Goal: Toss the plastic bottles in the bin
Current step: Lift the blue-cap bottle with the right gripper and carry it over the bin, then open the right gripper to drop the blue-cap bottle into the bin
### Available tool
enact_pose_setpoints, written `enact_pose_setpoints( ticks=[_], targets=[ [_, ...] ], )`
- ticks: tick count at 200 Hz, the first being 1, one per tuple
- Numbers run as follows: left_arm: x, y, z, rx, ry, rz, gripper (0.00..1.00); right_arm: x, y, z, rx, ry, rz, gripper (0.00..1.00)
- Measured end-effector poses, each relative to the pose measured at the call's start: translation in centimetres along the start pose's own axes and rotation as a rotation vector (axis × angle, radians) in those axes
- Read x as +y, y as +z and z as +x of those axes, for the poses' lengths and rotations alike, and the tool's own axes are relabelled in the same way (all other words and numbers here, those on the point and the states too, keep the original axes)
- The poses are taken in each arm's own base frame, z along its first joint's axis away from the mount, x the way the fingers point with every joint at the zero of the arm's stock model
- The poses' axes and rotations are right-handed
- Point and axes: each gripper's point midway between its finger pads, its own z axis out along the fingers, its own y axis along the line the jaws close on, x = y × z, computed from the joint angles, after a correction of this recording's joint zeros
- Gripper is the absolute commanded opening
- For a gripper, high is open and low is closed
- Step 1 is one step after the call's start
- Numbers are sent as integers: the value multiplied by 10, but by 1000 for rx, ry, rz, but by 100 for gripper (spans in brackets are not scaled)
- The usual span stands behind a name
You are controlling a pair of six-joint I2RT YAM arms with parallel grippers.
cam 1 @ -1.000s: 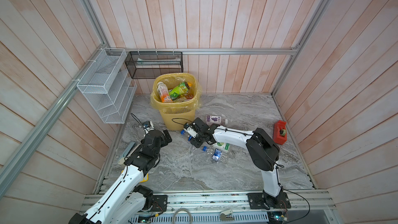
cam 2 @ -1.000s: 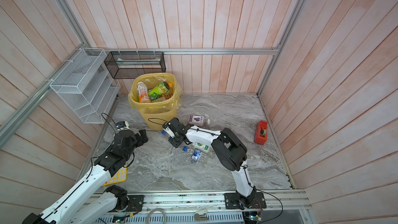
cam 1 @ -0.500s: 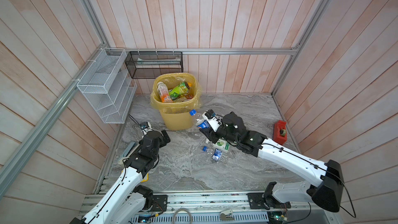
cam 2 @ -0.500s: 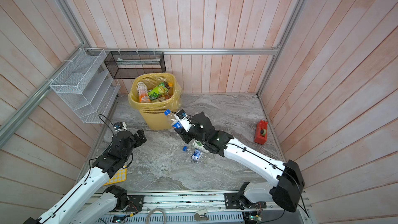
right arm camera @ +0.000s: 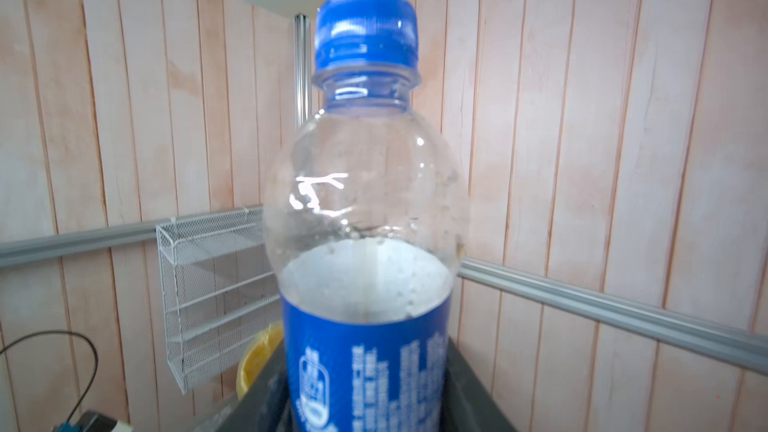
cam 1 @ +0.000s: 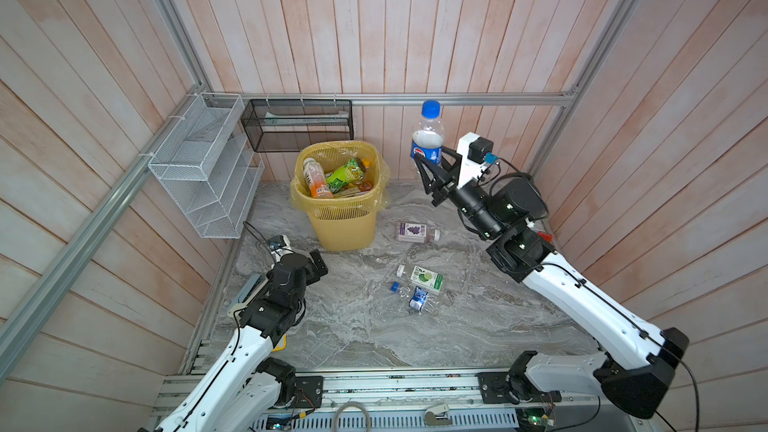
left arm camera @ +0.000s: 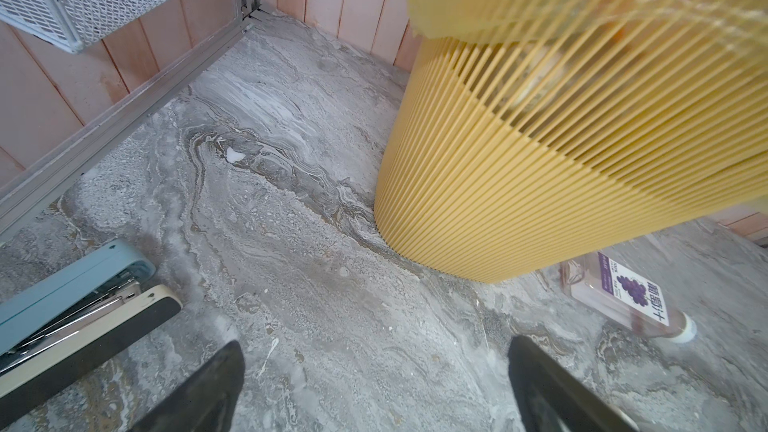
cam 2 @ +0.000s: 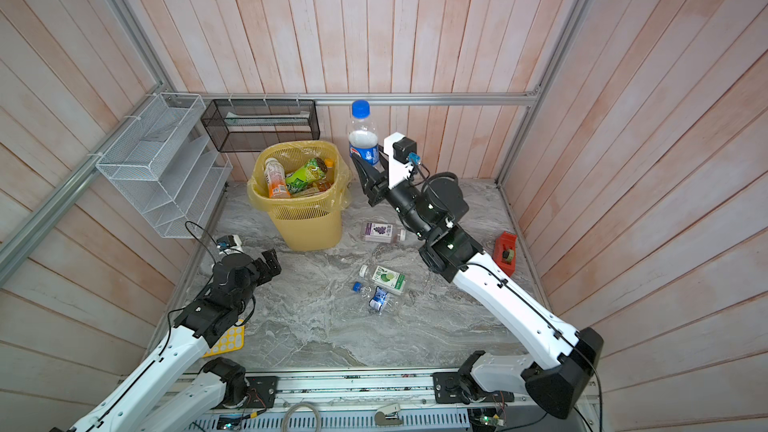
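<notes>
**Right jaws:** closed on the clear plastic bottle with blue cap and blue label (cam 1: pixel 427 141). They grip it low on the label band, with the bottle upright and raised well clear of the bench.

**Left jaws:** spread wide with nothing between them, low over the grey marble-patterned bench (cam 1: pixel 353 326). The foot of the tall yellow lattice bin (cam 1: pixel 343 226) stands just ahead of them.

**Risks**
- The bin mouth lies below and to one side of the right jaws, not under them. I judge that a release here would land the bottle on the bench or against the rim.
- Most of the bottle's length stands above the grip, so a quick swing could tip it in the jaws.
- Bottles are already heaped close to the bin's rim, so a hard throw may bounce out.

**Outstanding:** three bottles lie on the bench well below the right jaws.
- The purple grape-label bottle (cam 1: pixel 413 231).
- The green lime-label bottle (cam 1: pixel 424 279).
- The crushed clear bottle (cam 1: pixel 417 299).

**View differences**
- The right wrist view shows droplets inside the held bottle's shoulder, but only a sliver of the bin.
- The left wrist view best shows the pale blue stapler (left arm camera: pixel 62 297) lying beside the left jaws.
- A top view shows the red block-shaped tape dispenser (cam 2: pixel 505 253) in full.
</notes>
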Motion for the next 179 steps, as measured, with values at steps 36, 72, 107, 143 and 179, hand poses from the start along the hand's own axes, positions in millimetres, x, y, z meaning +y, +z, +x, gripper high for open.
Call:
enact_pose_setpoints(
  ticks=[36, 72, 107, 143, 179],
  targets=[
    [0, 4, 4, 16, 8, -4, 100, 12, 91, 65, 86, 118, -111, 60],
    [1, 8, 11, 46, 31, -16, 100, 18, 168, 192, 365, 217, -162, 82],
    [3, 6, 12, 51, 41, -19, 100, 15, 148, 247, 565, 238, -120, 97],
    [2, 4, 10, 41, 44, -13, 100, 5, 115, 179, 504, 190, -53, 99],
    [3, 7, 13, 53, 50, -21, 100, -10, 86, 69, 293, 117, 17, 100]
  ],
)
